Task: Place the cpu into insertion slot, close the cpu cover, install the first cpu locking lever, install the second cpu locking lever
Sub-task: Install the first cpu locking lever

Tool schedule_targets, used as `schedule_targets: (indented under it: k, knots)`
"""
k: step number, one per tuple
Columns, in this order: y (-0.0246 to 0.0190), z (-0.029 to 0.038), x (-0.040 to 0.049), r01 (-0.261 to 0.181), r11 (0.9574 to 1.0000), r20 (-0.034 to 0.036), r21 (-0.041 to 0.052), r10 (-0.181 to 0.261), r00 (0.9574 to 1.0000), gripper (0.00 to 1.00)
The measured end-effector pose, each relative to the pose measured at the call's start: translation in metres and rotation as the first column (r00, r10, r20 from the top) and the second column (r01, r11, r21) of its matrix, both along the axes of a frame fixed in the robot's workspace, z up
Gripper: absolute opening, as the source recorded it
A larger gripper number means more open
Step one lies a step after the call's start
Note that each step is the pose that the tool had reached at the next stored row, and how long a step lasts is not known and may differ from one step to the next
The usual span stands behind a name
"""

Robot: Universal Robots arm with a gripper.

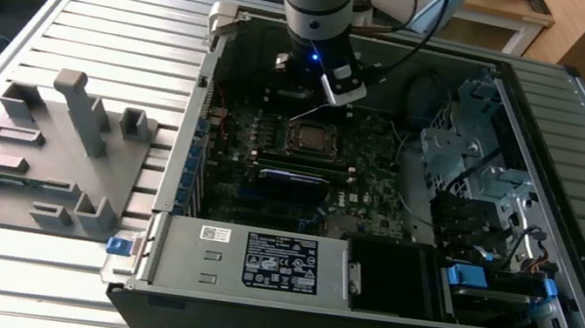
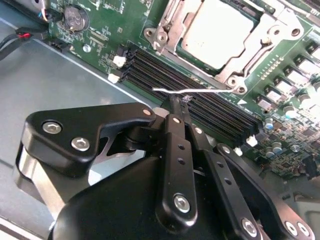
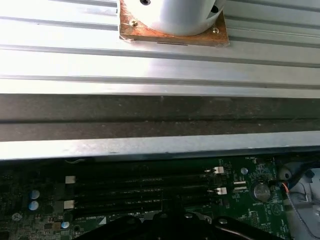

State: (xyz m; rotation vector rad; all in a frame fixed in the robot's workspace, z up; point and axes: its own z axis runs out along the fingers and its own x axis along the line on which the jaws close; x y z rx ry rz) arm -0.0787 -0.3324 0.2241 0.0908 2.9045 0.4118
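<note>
Gripper: black linkage arms fill the near part of the second wrist view; the gripper (image 2: 181, 101) has its fingers drawn together to a narrow tip, and a thin silver wire lever (image 2: 187, 90) sits right at that tip, but the jaws are shut on nothing; in the exterior view the gripper (image 1: 305, 100) hangs inside the open computer case (image 1: 555, 285), just behind the socket.

Wire lever: bent, bright, lying across the black memory slots (image 2: 200, 95) in the second wrist view; in the exterior view it shows as a pale slanted line (image 1: 313, 111) between the tool and the socket.

Chip: the cpu (image 2: 220, 30) lies flat in the insertion slot (image 2: 260, 21), its dull silver top facing up; in the exterior view the cpu (image 1: 309, 136) sits near the middle of the green motherboard (image 1: 368, 211).

Cover: the cpu cover (image 2: 267, 36) is down around the chip, the silvery frame showing on the sides; I cannot tell whether it is latched.

Board nearby: a round coin battery (image 2: 75, 19) sits well away from the socket; the first wrist view shows the memory slots (image 3: 140, 187) with white clips, below a ribbed metal table (image 3: 160, 65).

Outside the case: a grey plastic fixture (image 1: 48, 152) with upright blocks stands on the slatted table (image 1: 115, 21) at the exterior view's left; a grey power supply box (image 1: 253, 259) sits at the near edge of the case.
</note>
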Motion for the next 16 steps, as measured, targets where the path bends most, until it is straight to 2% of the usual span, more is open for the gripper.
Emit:
schedule_targets:
  k: [6, 16]
  knots:
    - [-0.0019, -0.0039, 0.0001, 0.01, 0.9999, 0.0055, -0.0001, -0.01, 0.9999, 0.1]
    - [-0.0027, -0.0151, 0.0001, 0.022, 0.9998, 0.0073, -0.0002, -0.022, 0.9997, 0.1]
